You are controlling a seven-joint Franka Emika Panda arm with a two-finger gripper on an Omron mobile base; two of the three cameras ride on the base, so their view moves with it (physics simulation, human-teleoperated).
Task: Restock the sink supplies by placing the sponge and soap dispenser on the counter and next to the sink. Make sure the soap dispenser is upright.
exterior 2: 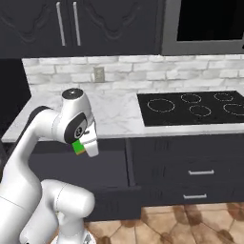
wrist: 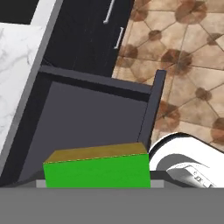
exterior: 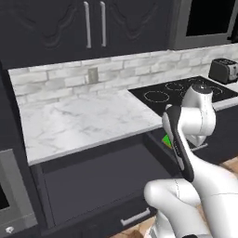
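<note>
The sponge (wrist: 97,168) is bright green with a yellowish layer. In the hand view it sits at the very bottom, right where the gripper's tips are, and the tips show on both sides of it. The gripper looks clenched on the sponge, holding it up above the open drawer (wrist: 87,113).

In the left base view only a tiny green corner of the sponge (exterior: 166,140) peeks out, because the white arm (exterior: 188,135) covers the rest. In the right base view a small green piece (exterior 2: 78,147) shows just under the arm's round end, and the gripper itself is hard to make out.

The drawer is pulled out below the near edge of the table (exterior: 88,121). The inside looks dark and flat. Its far part is hidden under the table's edge.

The table is white-grey marble. A black stove top (exterior 2: 190,107) lies on its right. A toaster (exterior: 224,69) stands far right, cut off by the picture's edge.
</note>
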